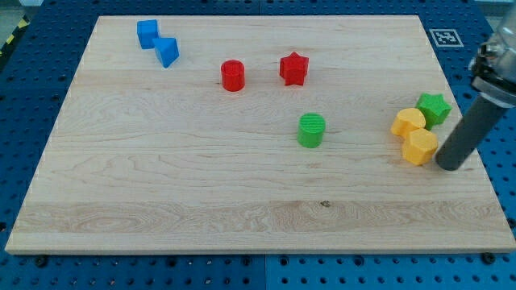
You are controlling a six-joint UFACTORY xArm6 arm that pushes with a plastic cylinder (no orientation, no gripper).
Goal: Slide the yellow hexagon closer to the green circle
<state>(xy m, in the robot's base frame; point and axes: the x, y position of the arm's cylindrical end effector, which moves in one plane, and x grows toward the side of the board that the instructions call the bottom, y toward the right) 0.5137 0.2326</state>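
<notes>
Light wooden tabletop [161, 185]; yellow hexagon block [419, 147] near right edge, my tip [451, 165] just beside its right; green circular cylinder block [311, 130] mid-board, well apart; no pincer fitted

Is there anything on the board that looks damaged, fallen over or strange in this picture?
Nothing stands out. All blocks sit flat on the wooden board and look whole. My tip is just right of the lower yellow block, far from the green circle.
</notes>
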